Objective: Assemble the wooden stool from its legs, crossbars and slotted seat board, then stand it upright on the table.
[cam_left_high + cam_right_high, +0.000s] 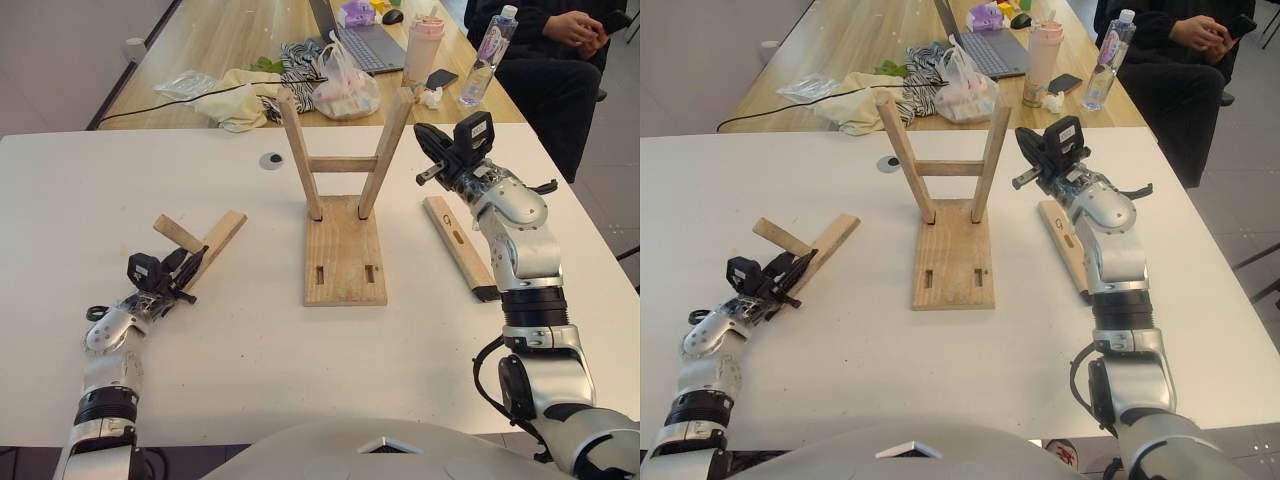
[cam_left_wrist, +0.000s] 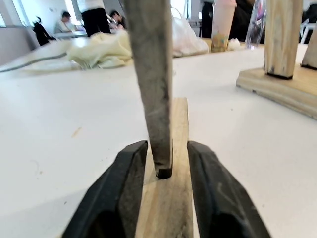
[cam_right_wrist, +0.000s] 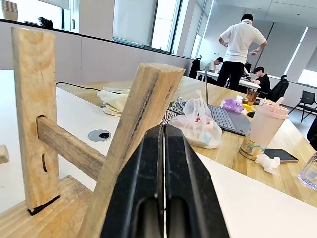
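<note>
The seat board [image 1: 345, 255] lies flat on the white table [image 1: 200, 340], just inward of the right gripper [image 1: 424, 138]. 2 legs [image 1: 300, 155] and a crossbar [image 1: 343, 164] stand in its far slots, and the 2 near slots are empty. The right gripper's fingers are pressed together on nothing and hang close beside the top of the nearer upright leg. Under that arm, a spare leg [image 1: 455, 245] lies flat on the table.

The left gripper [image 2: 166, 148] is spread. Its fingers [image 2: 131, 168] straddle the foot of a short crossbar [image 2: 151, 74] where it plugs into a loose leg [image 2: 171, 208] lying directly beneath them. I see no squeeze on the wood.

These parts look like plain dry wood, so they are probably stiff, light and not slippery. The joints seem to be push-fit only. If so, lifting the T-shaped piece by its crossbar may let the leg swing or pull free. A pinch across the leg's narrow sides, close to the joint, looks safer. The upright pair looks top-heavy and only pegged in, so I would steady it high on a leg and press gently.
</note>
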`<state>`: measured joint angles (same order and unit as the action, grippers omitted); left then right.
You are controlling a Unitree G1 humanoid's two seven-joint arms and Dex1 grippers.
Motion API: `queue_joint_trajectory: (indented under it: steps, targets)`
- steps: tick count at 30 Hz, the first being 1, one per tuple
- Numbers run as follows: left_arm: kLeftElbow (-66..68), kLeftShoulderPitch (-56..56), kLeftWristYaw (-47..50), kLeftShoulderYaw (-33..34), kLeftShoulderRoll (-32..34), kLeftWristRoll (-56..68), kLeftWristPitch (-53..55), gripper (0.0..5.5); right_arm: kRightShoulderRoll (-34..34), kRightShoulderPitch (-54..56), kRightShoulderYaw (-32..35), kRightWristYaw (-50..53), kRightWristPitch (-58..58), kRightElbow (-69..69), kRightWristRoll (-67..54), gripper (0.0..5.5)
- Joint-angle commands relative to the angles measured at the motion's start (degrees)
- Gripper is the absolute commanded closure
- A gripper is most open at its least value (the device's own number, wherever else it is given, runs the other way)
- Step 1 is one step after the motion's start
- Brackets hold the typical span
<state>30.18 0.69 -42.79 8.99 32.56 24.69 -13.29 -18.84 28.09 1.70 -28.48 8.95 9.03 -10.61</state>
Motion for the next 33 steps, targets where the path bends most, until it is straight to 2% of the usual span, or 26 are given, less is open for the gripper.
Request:
queue_joint_trajectory:
  steps: [1,6,10,20,24,27,30,33]
  targets:
    - [-22.71,2.95,6.27,-1.43,12.22,-0.61,34.22,3.45,-0.98,-1.35,-0.68,0.05,0.88,-2.44,1.19,5.50]
    - [-33.95,3.16,5.65,1.44,19.49,0.39,48.47,2.61,-0.28,-2.75,-1.02,0.78,1.11,-3.95,1.31,5.50]
    - [-35.46,7.81,4.34,0.43,18.88,-0.06,53.25,2.23,-0.33,-3.80,-0.72,1.09,1.40,-4.51,1.50,5.50]
    - [-22.37,6.65,1.55,-2.27,13.50,-4.73,45.16,2.23,-0.56,-2.02,-0.93,0.81,0.79,-3.00,1.81,5.50]
    - [-17.16,6.55,2.83,-4.06,11.78,-8.88,39.10,2.82,-0.58,-1.27,-0.68,1.17,0.40,-2.23,2.22,5.50]
    - [-7.93,4.40,6.95,-6.82,9.43,-14.48,32.58,3.18,-0.75,-0.73,-0.69,-0.06,1.67,-1.75,1.29,5.50]
    - [-3.84,2.16,8.66,-6.27,4.16,-14.08,25.35,3.46,0.03,0.62,2.15,-1.40,7.31,-1.47,-4.01,5.11]
    - [2.10,-6.01,12.98,-0.37,-4.28,-9.50,12.35,3.50,1.95,4.38,8.64,-0.76,19.41,0.60,-14.89,4.57]
